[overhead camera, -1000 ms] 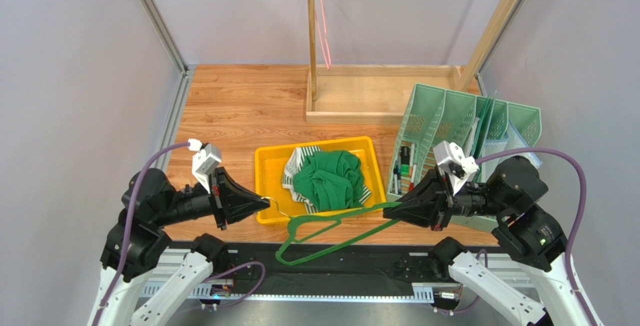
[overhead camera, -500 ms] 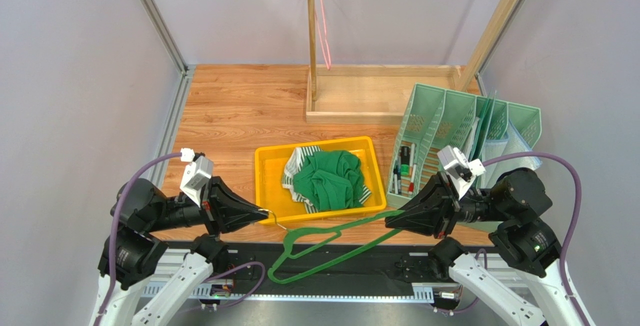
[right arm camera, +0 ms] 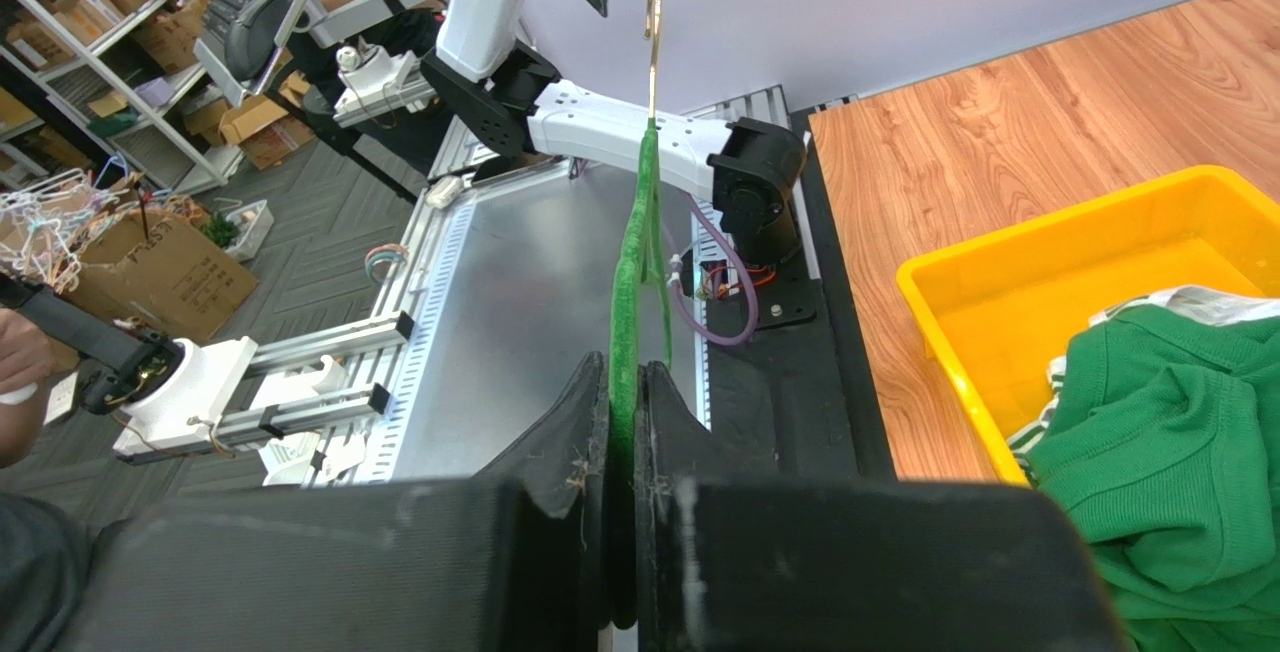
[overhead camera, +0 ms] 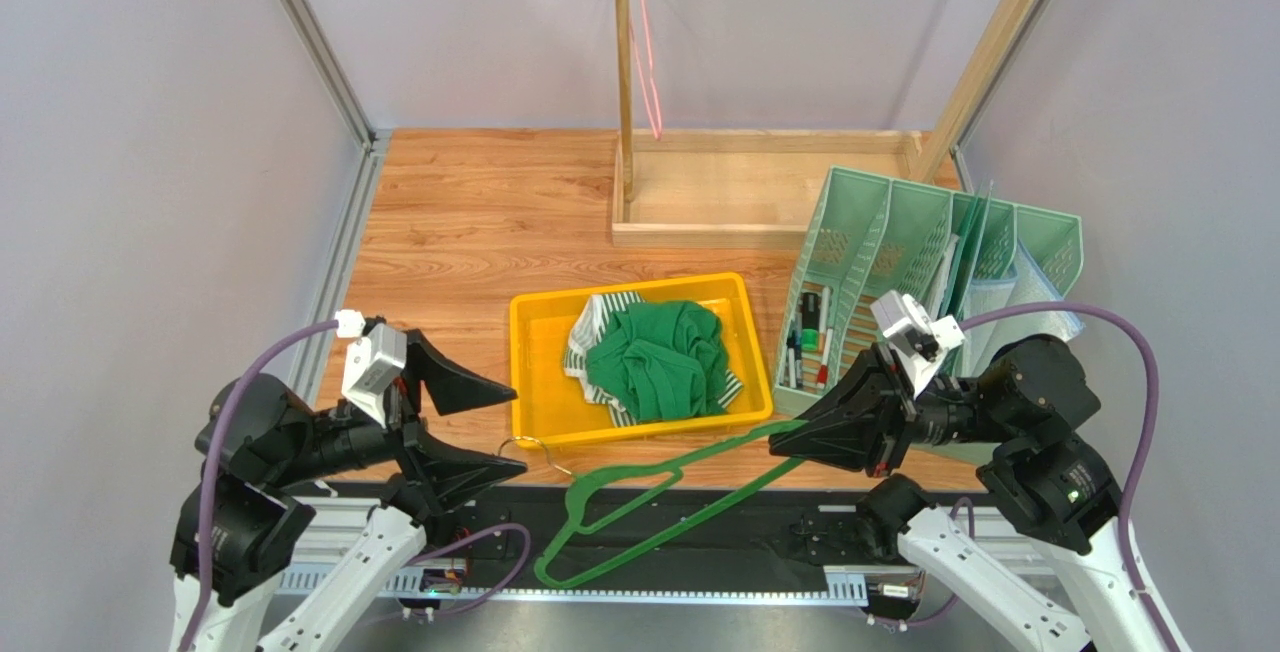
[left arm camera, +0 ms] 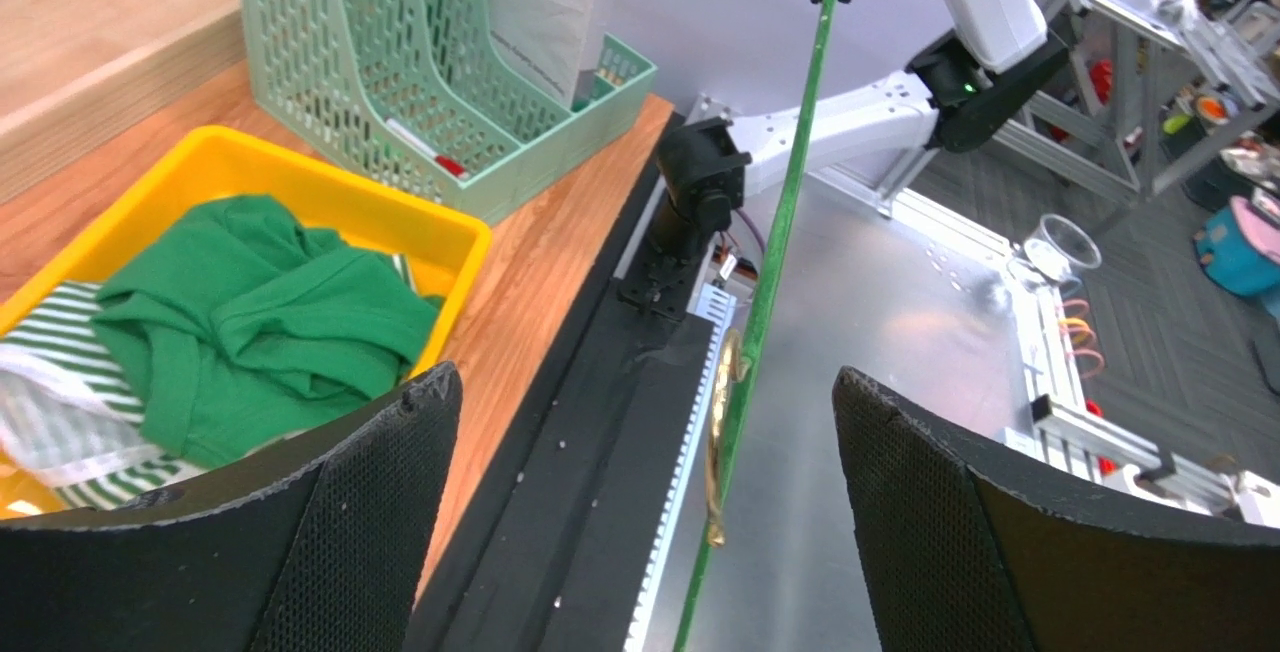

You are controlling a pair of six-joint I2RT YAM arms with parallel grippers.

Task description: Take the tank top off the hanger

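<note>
The green tank top (overhead camera: 657, 360) lies crumpled in the yellow tray (overhead camera: 544, 367), off the hanger. The bare green hanger (overhead camera: 646, 490) hangs over the table's near edge, one end clamped in my right gripper (overhead camera: 781, 439), which is shut on it. In the right wrist view the hanger (right arm camera: 633, 232) runs straight out from between the pads, its gold hook (right arm camera: 655, 22) at the far end. My left gripper (overhead camera: 516, 423) stands wide open around the hook (overhead camera: 526, 450). In the left wrist view the hook (left arm camera: 721, 442) sits between the fingers, touching neither.
A green-and-white striped garment (overhead camera: 589, 334) lies under the tank top in the tray. A mint file organiser (overhead camera: 917, 255) with pens stands right of the tray. A wooden rack base (overhead camera: 721, 202) sits at the back, with a pink hanger (overhead camera: 648, 52) hanging on it.
My left gripper let go of the hanger's hook and opened wide. The hanger's hook end sank a little; my right gripper keeps its grip.
</note>
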